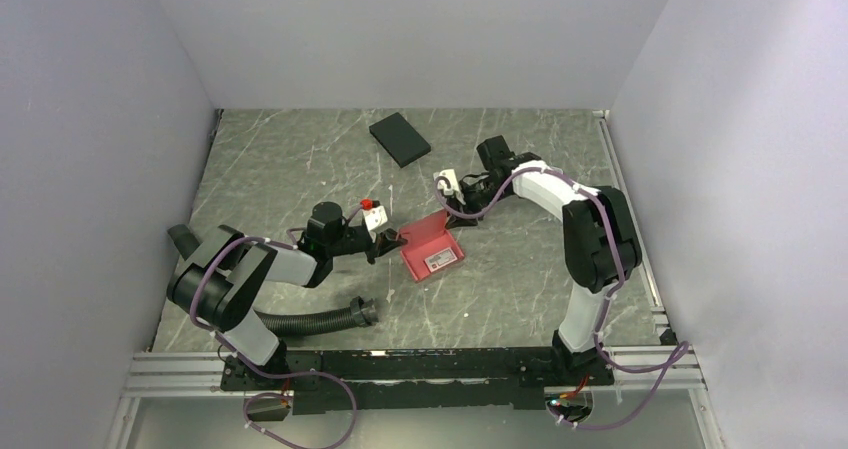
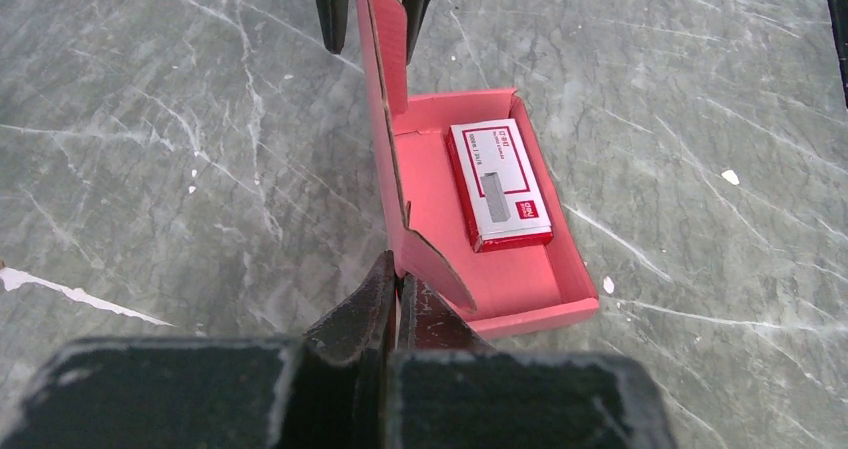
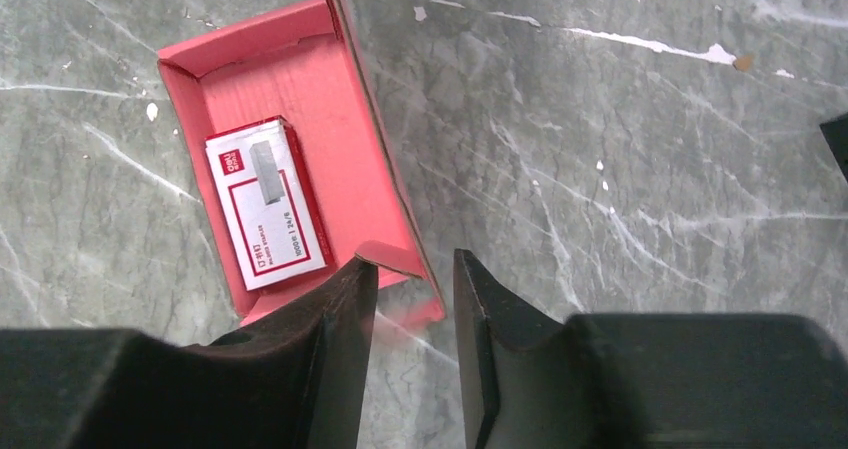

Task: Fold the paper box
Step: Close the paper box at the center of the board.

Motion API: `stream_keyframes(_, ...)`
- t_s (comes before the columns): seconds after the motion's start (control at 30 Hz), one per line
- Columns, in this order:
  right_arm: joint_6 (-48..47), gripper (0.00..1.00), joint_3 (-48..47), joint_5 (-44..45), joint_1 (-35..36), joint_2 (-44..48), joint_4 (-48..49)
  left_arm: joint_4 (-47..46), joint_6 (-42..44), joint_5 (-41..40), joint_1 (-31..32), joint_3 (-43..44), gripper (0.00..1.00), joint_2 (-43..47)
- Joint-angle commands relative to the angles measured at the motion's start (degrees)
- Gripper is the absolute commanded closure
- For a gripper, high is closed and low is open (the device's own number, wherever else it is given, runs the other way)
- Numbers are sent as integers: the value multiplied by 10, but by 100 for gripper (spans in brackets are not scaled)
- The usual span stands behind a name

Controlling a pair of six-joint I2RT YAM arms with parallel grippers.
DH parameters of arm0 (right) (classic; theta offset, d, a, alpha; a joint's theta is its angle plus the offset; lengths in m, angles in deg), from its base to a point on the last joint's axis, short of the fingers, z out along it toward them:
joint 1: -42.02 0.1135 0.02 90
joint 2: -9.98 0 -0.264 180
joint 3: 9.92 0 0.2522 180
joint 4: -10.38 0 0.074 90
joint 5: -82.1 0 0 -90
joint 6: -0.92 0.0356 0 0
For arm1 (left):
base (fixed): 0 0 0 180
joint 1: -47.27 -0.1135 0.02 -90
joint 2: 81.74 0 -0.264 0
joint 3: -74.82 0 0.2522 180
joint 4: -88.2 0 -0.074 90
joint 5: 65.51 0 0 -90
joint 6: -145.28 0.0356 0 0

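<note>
Below, marbled table (image 1: pixel 290 169) (paper box (image 1: pixel 425 237), walls (image 1: pixel 420 29)).

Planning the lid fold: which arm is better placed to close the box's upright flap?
Probably left. The left pincer is shut on one end of the flap of the box; the right pincer only straddles the other end, open, not gripping.

The left arm (image 1: pixel 290 264) and the right arm (image 1: pixel 545 184) share smooth white shells set between matte black joint housings. Thin purple cables (image 1: pixel 470 212) loop loosely along each, just behind the gripper. The left gripper (image 2: pixel 397 274) has tapered, scuffed black fingers; the right gripper (image 3: pixel 415 261) has broader black fingers ahead of a blocky black body.
</note>
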Motion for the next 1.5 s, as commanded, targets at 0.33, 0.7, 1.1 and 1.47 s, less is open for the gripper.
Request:
stream_keyframes(0.33, -35, 87, -8, -69, 26, -15, -1, 25, 31, 27, 4, 24, 100, 4)
stream_keyframes(0.7, -106, 35, -55, -71, 13, 5, -112, 52, 50, 16, 4, 25, 100, 15)
stream_keyframes(1.1, -188, 25, -60, -43, -56, 61, -175, 117, 88, 21, 4, 38, 100, 38)
stream_keyframes(1.47, -222, 38, -32, 11, -27, 6, -47, 119, 91, 45, 4, 45, 100, 30)
